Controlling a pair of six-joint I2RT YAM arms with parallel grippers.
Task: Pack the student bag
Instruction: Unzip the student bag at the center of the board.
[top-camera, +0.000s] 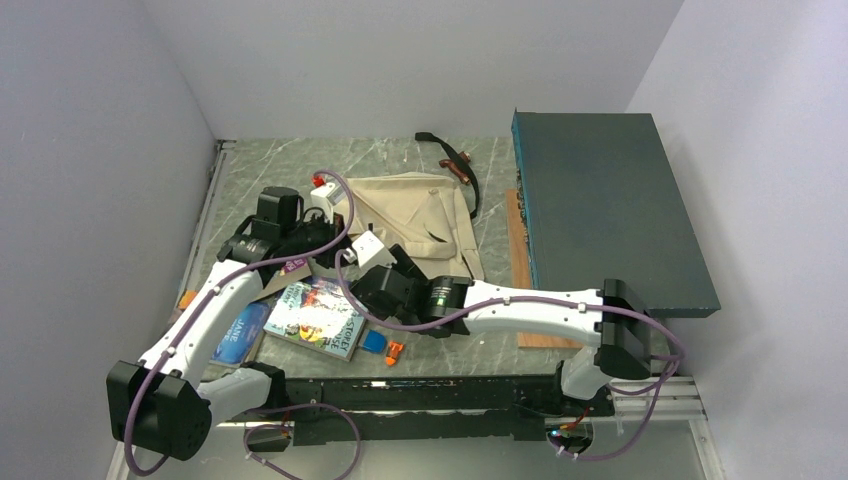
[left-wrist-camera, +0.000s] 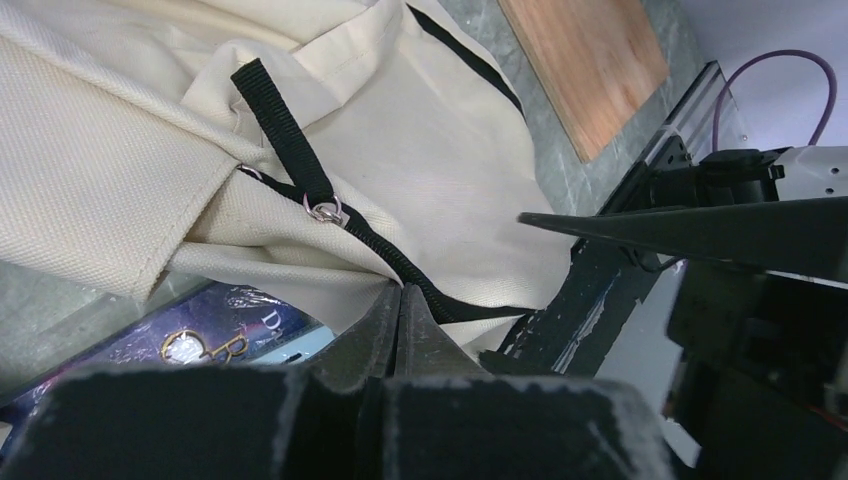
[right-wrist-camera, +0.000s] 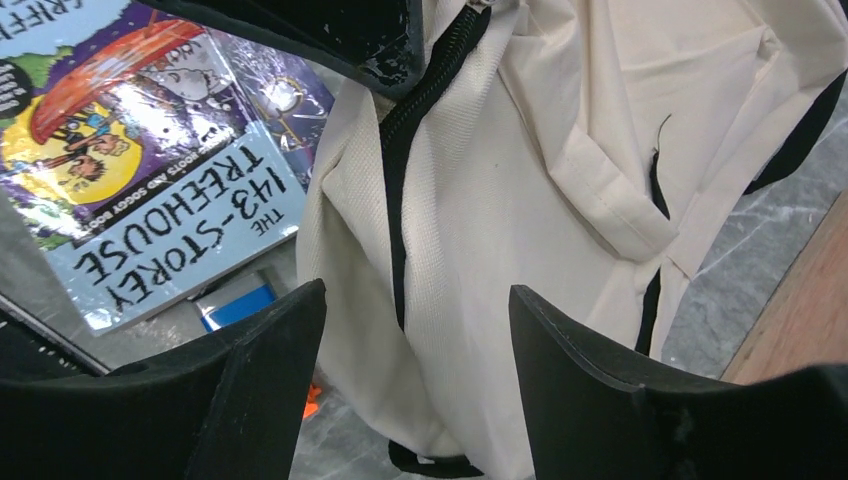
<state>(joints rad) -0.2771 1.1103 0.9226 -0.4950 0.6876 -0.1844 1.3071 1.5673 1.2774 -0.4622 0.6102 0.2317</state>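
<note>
We judged the opening step underway: the left pincer (left-wrist-camera: 400, 300) pinched shut on the soft cream canvas backpack (right-wrist-camera: 480, 200)'s zip edge. The right pincer (right-wrist-camera: 415, 295) stood part-open with cloth between its fingers and needed to close next.

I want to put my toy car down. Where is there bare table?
Bare table lies at the far left, between the bag and the back wall. It is crowded at the near left, where the books lie beside the bag.
</note>
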